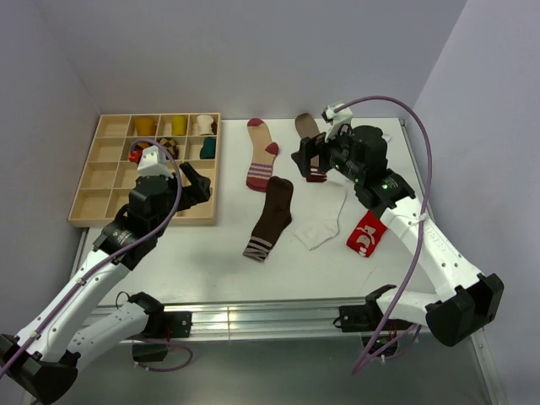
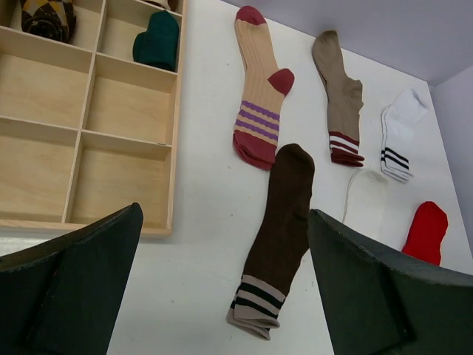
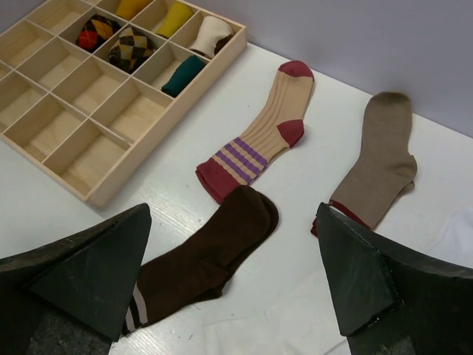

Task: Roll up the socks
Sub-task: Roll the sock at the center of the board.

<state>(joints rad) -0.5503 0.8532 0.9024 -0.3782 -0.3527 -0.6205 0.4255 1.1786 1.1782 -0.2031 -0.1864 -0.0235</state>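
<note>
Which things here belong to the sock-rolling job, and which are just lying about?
Job: dark brown sock, tan purple-striped sock, taupe sock, plain white sock, black-striped white sock, red sock, wooden tray, rolled bundles already in it.
Lying about: nothing.

Pale wooden divided tray (image 1: 94, 179) on the left of a white table (image 1: 194, 253), aluminium rail (image 1: 253, 321) along its near edge

tray (image 2: 176, 133): pale bare wood | dark brown sock (image 2: 284, 214): matt soft cloth | table (image 2: 199, 259): smooth white
</note>
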